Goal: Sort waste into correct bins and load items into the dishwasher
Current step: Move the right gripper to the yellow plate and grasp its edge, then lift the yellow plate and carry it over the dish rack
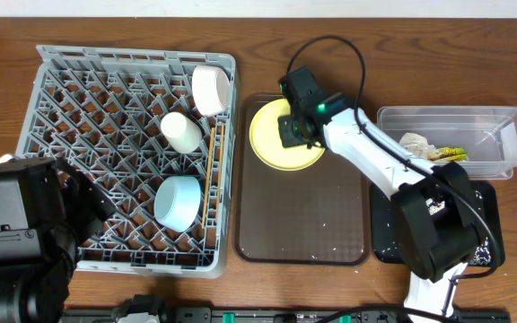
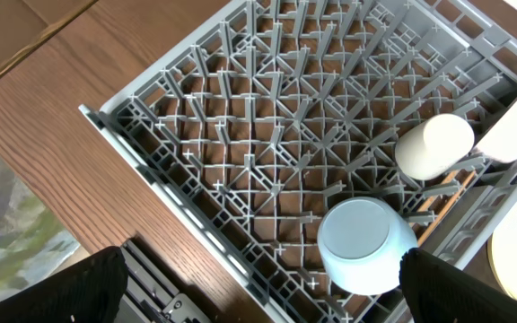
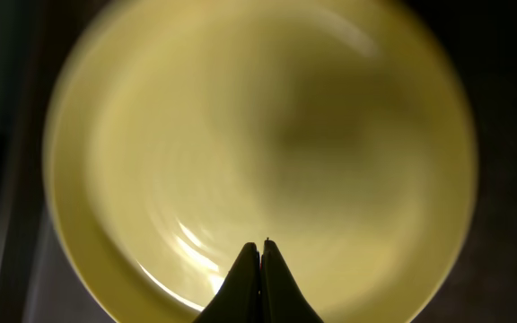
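Note:
The grey dish rack [image 1: 88, 99] fills the left side; in the left wrist view [image 2: 267, 117] it lies below the camera. In it sit the cream bowl [image 1: 211, 90], the white cup [image 1: 181, 131] and the light blue bowl [image 1: 179, 199], which also shows upside down in the left wrist view [image 2: 366, 247]. The yellow plate [image 1: 272, 144] rests at the back of the brown serving tray. My right gripper [image 1: 294, 126] is shut, its tips [image 3: 260, 247] just above the plate [image 3: 258, 135]. My left gripper [image 2: 263, 269] is wide open and empty over the rack's front left corner.
The brown serving tray [image 1: 303, 215] lies between the rack and the bins. The clear tub [image 1: 492, 121] holds the white napkin [image 1: 416, 142] and the green-and-yellow wrapper [image 1: 451, 154]. The black tray [image 1: 384, 242] with white crumbs [image 1: 483, 256] lies under my right arm. Wooden chopsticks [image 1: 210, 179] lie along the rack's right side.

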